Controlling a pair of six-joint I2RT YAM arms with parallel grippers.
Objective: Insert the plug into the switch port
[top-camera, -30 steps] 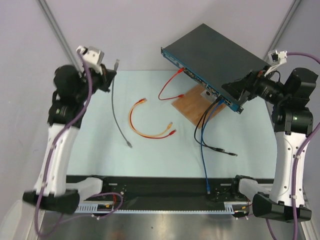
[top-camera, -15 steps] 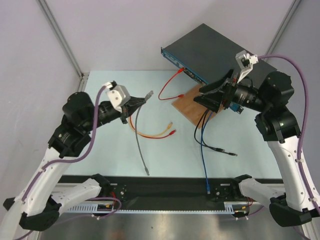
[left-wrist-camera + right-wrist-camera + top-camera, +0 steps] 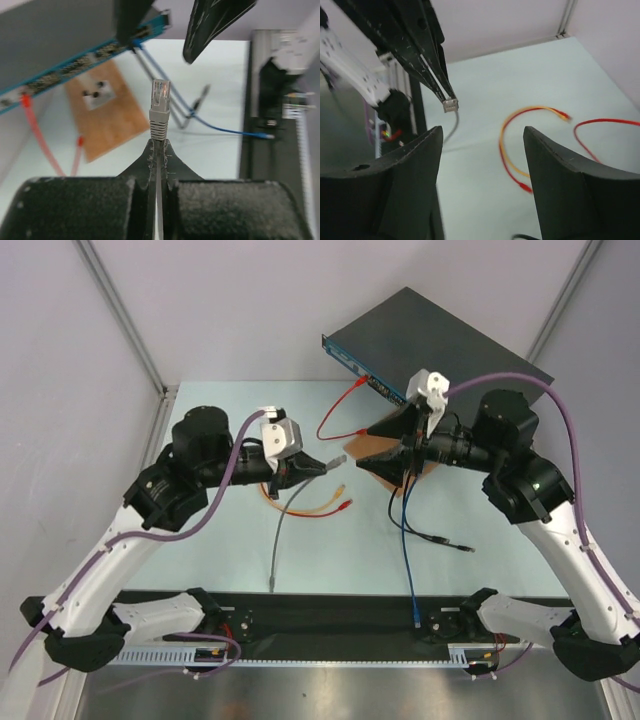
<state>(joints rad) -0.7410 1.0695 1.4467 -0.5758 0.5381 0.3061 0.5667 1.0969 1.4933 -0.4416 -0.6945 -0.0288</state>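
1. Your left gripper (image 3: 156, 142) was pinched tight on the grey boot of the plug (image 3: 160, 95). The clear tip stood out past the fingertips (the wrist view showed this best).
2. From that grip the grey cable (image 3: 277, 530) hung down in the air. Its free end was clear of the table.
3. Your right gripper (image 3: 364, 446) faced the left one in mid-air, jaws wide apart with nothing between them. The plug's tip pointed toward that gap without touching either finger.
4. The switch (image 3: 440, 340) sat at the far right of the table, askew, with its blue front face (image 3: 360, 368) turned toward the near left. The plug was clear of that face and in no port.
5. A red cable (image 3: 335, 415) and a blue cable (image 3: 405, 540) ran from the front face. A black cable (image 3: 430, 535) lay beside the blue one.
6. The wooden board (image 3: 107, 120) lay just in front of the switch, under your right gripper.
7. A red cable and a yellow-orange cable curved on the table below the left gripper.
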